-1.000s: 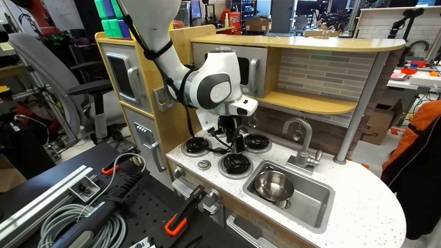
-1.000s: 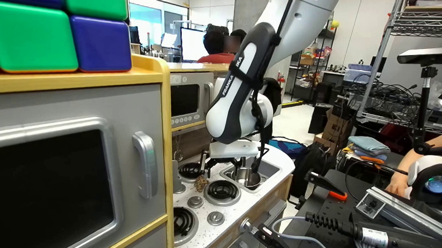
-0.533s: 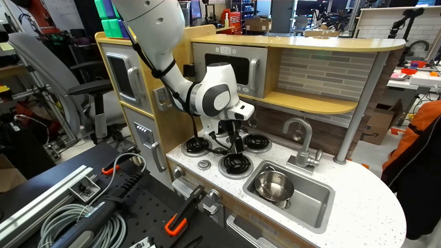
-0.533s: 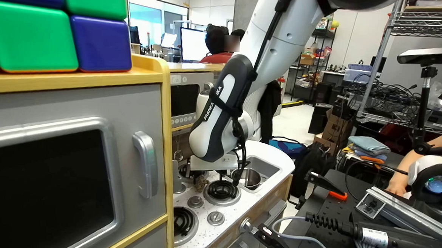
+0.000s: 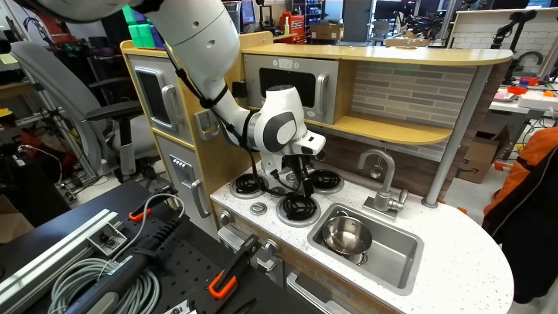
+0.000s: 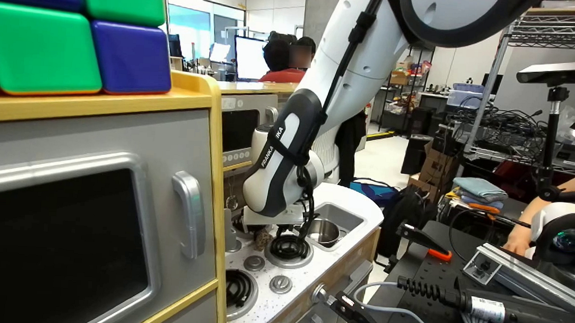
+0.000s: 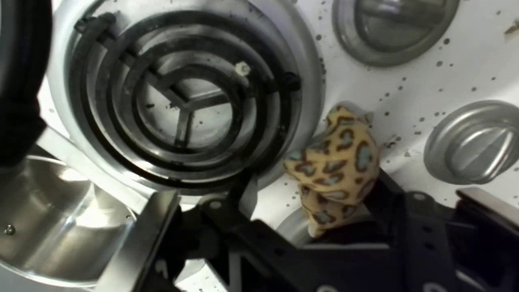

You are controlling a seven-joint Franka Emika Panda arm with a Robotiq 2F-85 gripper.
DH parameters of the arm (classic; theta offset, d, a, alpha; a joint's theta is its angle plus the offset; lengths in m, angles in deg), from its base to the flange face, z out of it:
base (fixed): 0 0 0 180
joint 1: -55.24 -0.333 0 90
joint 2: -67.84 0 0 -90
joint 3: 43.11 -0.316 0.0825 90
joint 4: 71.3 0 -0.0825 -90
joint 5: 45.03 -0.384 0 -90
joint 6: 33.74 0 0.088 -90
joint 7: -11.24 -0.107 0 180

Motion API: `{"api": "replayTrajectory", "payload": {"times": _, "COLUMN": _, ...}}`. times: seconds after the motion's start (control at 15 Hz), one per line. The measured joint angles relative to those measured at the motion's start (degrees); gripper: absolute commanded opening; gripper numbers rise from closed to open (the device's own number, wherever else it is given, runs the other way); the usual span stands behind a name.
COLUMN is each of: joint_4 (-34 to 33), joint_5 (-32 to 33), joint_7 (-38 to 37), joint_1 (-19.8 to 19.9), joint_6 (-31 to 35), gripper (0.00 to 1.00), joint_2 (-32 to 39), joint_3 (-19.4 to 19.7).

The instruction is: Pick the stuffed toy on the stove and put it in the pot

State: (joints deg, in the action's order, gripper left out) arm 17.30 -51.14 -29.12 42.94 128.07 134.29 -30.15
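One leopard-spotted stuffed toy (image 7: 338,162) lies on white stove (image 7: 405,87) beside a burner (image 7: 186,106), seen between parted fingers (image 7: 421,219) in wrist view; one steel pot (image 5: 347,235), in sink basin (image 5: 390,261).

Mirror-glossy metal pot (image 5: 348,237), matt cloth toy (image 7: 342,168), smooth stove (image 5: 271,220), satin metallic-looking sink (image 5: 394,255) and glossy wood-look shelf (image 5: 383,53).

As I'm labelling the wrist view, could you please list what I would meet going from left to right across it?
Steel pot, black-coiled burner, spotted stuffed toy, then rightmost silver knob.
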Motion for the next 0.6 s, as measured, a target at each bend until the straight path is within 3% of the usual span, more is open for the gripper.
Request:
{"api": "replayTrajectory", "payload": {"times": 0.27, "joint_4": -0.91, "joint_5": 0.00, "joint_7": -0.09, "joint_1": 0.16, "joint_6": 0.08, "gripper": 0.04, "joint_2": 0.12, "joint_3": 0.09}}
{"api": "replayTrajectory", "payload": {"times": 0.6, "joint_4": -1.26, "joint_5": -0.09, "joint_7": -0.15, "joint_1": 0.53, "joint_6": 0.01, "gripper": 0.02, "joint_2": 0.10, "joint_3": 0.06}}
